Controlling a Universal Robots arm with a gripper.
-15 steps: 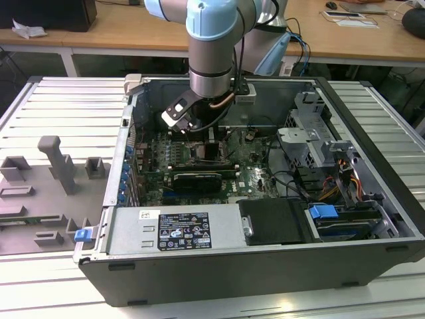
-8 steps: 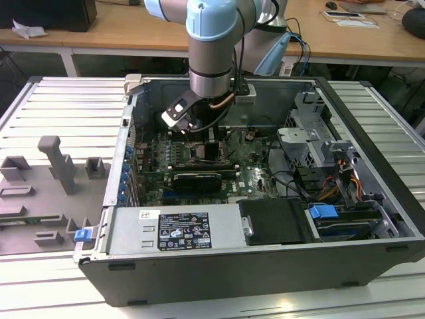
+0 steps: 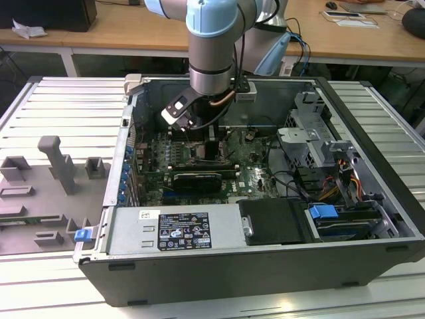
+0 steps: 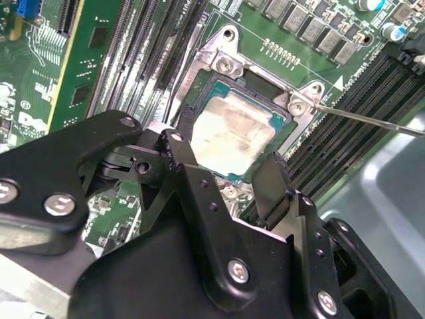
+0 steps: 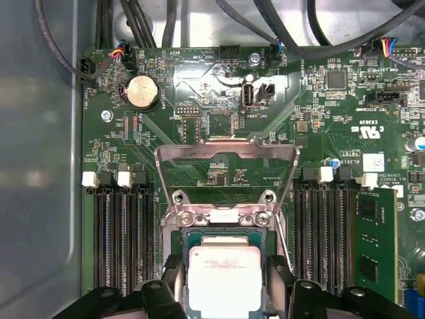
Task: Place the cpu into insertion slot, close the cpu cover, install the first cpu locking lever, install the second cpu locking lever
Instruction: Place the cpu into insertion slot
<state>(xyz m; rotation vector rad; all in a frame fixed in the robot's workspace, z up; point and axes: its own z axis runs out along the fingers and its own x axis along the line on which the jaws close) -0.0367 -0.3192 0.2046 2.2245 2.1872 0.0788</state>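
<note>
A ribbed metal surface (image 3: pixel 60 100) carries an open computer case (image 3: pixel 265 266), and the arm (image 3: pixel 211 46) reaches down into it over the green motherboard (image 5: pixel 199 86). Beside the case, on the exterior view's left, lies a grey fixture (image 3: pixel 56 159) with upright blocks. Inside the case, a labelled power supply box (image 3: pixel 172 229) and a drive cage (image 3: pixel 312 126) close in on the board.

Banks of memory slots (image 5: pixel 126 239) run along both sides of the socket area, and one memory stick (image 5: pixel 375 246) stands in its slot. The cpu cover (image 5: pixel 226 151) is swung open, tilted up and away from the insertion slot (image 4: pixel 259 83), so the socket is uncovered. The cpu (image 5: pixel 224 276) sits within the slot's silvery frame, metal top upward and lying flat as far as I can judge.

The pincer (image 4: pixel 224 156) straddles the chip across two opposite edges. It is not pinching the chip, merely flanking it. A thin locking lever (image 4: pixel 372 121) juts out past one corner of the frame, not latched.

The chip looks light, stiff and thin, with a smooth top that offers little purchase. The opposite side edges seem the only sensible place to hold it. The fine contacts beneath are probably fragile, so tilting or sliding it could do harm. The memory slot walls and the raised cover leave little room around the socket.
</note>
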